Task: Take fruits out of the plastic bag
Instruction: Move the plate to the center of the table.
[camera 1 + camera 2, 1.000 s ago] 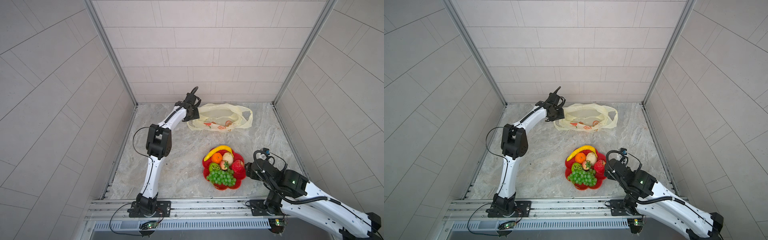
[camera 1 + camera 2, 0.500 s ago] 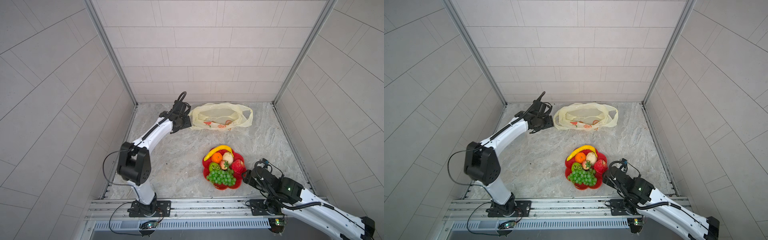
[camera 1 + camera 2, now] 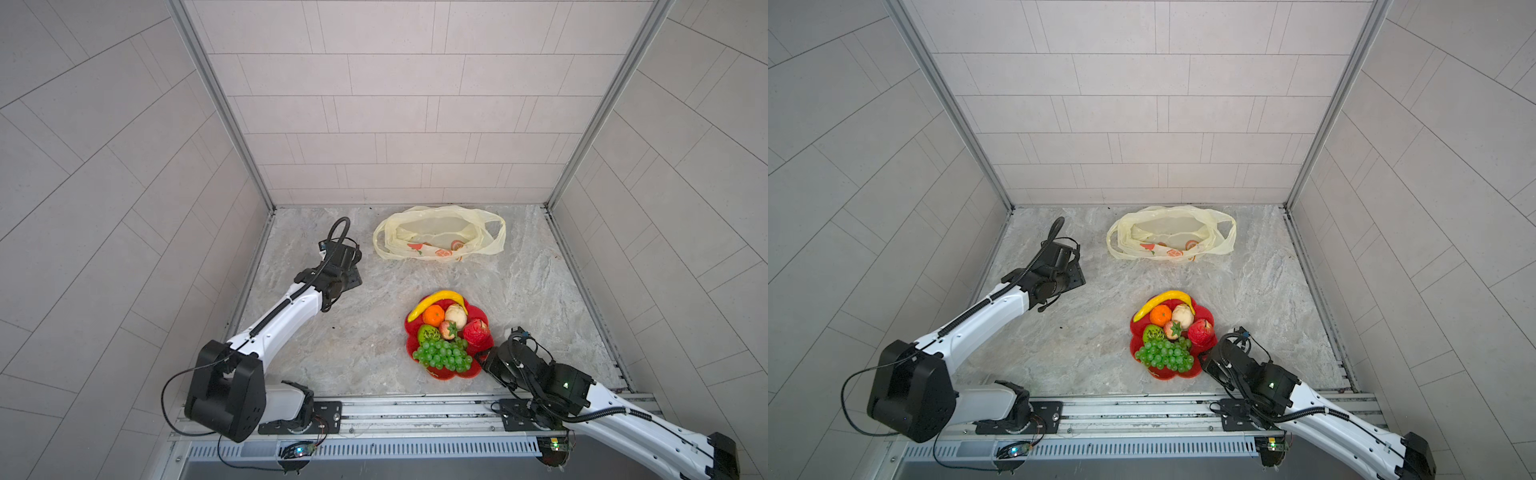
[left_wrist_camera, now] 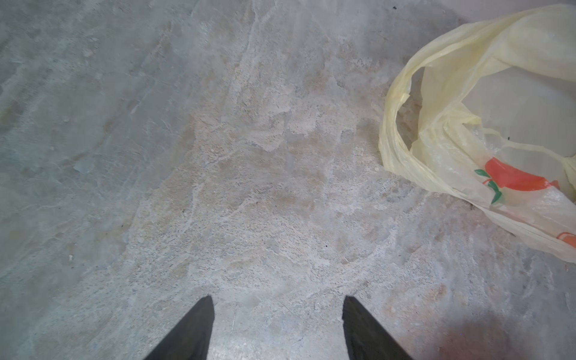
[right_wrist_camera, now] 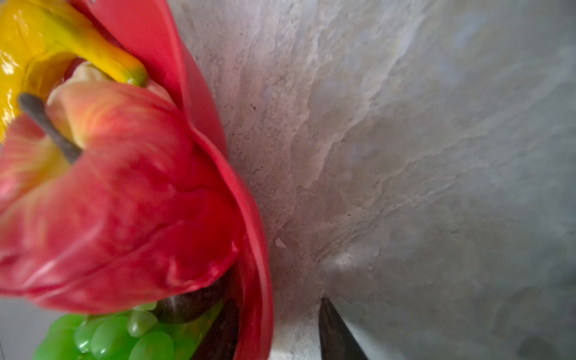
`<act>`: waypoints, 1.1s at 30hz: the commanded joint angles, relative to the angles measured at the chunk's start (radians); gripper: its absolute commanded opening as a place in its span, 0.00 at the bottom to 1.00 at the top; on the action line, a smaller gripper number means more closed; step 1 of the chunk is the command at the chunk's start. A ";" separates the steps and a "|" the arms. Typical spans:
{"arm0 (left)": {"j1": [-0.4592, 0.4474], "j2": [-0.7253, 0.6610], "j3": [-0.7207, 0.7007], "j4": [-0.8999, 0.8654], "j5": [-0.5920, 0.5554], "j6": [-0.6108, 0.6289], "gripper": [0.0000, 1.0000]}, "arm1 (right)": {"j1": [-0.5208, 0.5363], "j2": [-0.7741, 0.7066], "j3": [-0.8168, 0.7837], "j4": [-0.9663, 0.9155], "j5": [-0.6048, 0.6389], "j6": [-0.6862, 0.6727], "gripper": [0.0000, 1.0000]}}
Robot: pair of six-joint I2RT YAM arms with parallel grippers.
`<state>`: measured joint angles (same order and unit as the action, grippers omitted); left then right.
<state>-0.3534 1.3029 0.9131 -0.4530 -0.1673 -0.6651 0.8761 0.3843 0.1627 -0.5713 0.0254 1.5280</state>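
Tools are where I look first: the left tool (image 4: 277, 300) hangs low over the desk (image 4: 218, 156) with its two dark tips well apart and only the grey stone pattern between them, so it holds nothing. It points toward the plastic bag (image 3: 436, 232), which lies near it but apart, at the far side of the desk close to the back wall. The right tool (image 5: 277, 299) is at the near side, its tips partly apart on both sides of the rim of the red plate (image 3: 446, 376). In the right wrist view a strip of desk shows between the rim and the outer tip, so I judge it does not clamp the plate, and it carries no fruit. The fruits (image 3: 446, 328) are piled on this plate: the banana (image 3: 436, 298) along the far edge, the orange (image 3: 433, 316) and the cream bulb (image 3: 456, 316) under it, the grape bunch (image 3: 442, 357) nearest, a red piece (image 3: 476, 332) just beside the right tool. I think the plate is the collecting place. The bag looks flat and limp, and I see only orange prints in it, so probably the task is almost finished, though a fold could hide something. Nothing stands between the left tool and the bag; for the right tool the crowded plate is the only obstacle.
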 commanded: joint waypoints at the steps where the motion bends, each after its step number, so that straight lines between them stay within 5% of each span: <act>1: 0.008 -0.038 -0.022 0.025 -0.070 0.008 0.71 | -0.002 -0.013 -0.010 0.052 0.026 0.101 0.34; 19: 0.037 -0.022 -0.052 0.040 -0.095 0.027 0.71 | -0.005 0.207 0.005 0.286 0.063 0.164 0.13; 33: 0.040 -0.041 -0.059 0.025 -0.119 0.027 0.71 | -0.079 0.514 0.132 0.438 0.007 0.132 0.07</act>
<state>-0.3202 1.2808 0.8669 -0.4156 -0.2565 -0.6537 0.8253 0.8516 0.2626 -0.1978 0.0616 1.6012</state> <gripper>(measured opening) 0.712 0.082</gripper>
